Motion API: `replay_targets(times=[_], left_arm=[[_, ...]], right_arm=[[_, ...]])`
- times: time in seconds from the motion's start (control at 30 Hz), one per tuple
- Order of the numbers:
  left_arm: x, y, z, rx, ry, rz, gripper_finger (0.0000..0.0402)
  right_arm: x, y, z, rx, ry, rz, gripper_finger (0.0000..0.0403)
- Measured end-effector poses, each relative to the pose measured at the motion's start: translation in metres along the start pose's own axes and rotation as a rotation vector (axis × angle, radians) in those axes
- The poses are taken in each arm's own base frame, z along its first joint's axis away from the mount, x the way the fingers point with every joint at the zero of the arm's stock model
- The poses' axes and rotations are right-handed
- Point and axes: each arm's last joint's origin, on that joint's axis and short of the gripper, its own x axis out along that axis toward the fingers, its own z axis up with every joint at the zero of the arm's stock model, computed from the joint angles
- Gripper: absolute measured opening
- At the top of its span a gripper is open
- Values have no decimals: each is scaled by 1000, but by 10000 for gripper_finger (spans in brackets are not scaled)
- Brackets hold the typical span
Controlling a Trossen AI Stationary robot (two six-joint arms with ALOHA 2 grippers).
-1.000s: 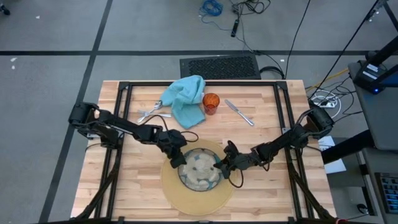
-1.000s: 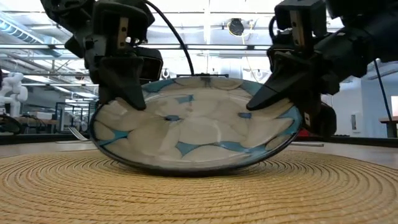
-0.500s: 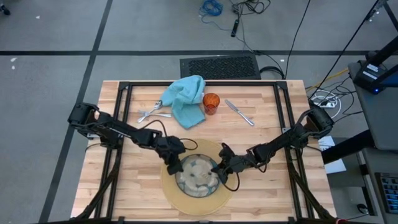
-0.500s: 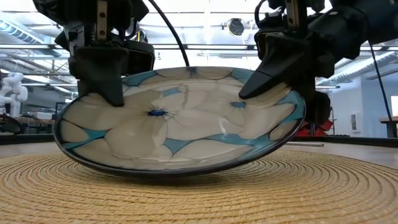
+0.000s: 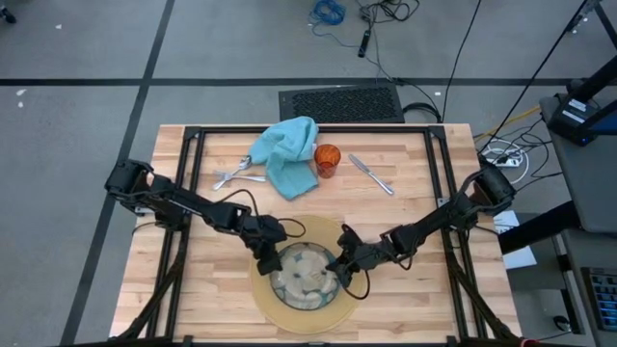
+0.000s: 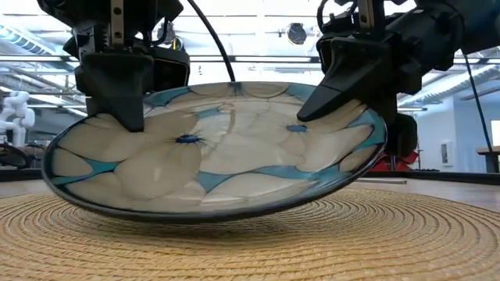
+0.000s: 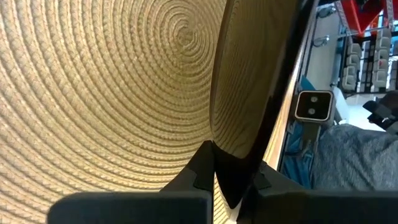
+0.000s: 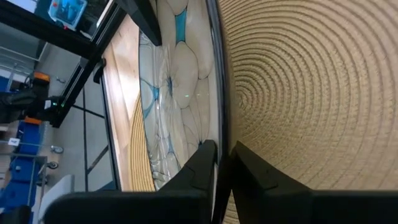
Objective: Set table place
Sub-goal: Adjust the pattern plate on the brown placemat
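The left gripper [image 5: 267, 258] is clamped on one side of the bowl's rim and the right gripper [image 5: 339, 264] on the opposite side, so the bowl [image 5: 302, 277] hangs between them over the middle of the mat [image 5: 337, 306], tilted, its low edge on the left gripper's side, seemingly just clear of the weave. To do this step well, I would level the bowl first, lower both arms at the same rate so neither pinch twists the glass, and let go only once the base sits flat near the mat's centre. The mat lies on the near part of the table [image 5: 434, 289]. Beyond the mat, just apart from it, the napkin [image 5: 286, 154] lies bunched, with the cup [image 5: 327, 157] touching or just beside it, the knife [image 5: 371, 174] past the cup, and more cutlery [image 5: 231, 173] on the napkin's other side. Around the table is grey floor with loose cables [image 5: 328, 12]; the low view shows a bright workshop behind.
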Motion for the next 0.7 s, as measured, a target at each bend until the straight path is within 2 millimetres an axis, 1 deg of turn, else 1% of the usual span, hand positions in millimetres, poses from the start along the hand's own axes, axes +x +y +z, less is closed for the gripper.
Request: replay_targets(times=[0.13,0.2,0.53,0.7], left_arm=[[2,0,-4,-1,22,8,0],[2,0,-4,-3,26,13,0],[3,1,-4,24,15,24,19],[4,2,-4,26,1,43,21]], right_arm=[[13,-4,-9,25,17,30,18],[16,-5,-11,28,21,35,18],[16,-8,-12,15,38,15,18],[16,-9,-13,8,55,7,32]])
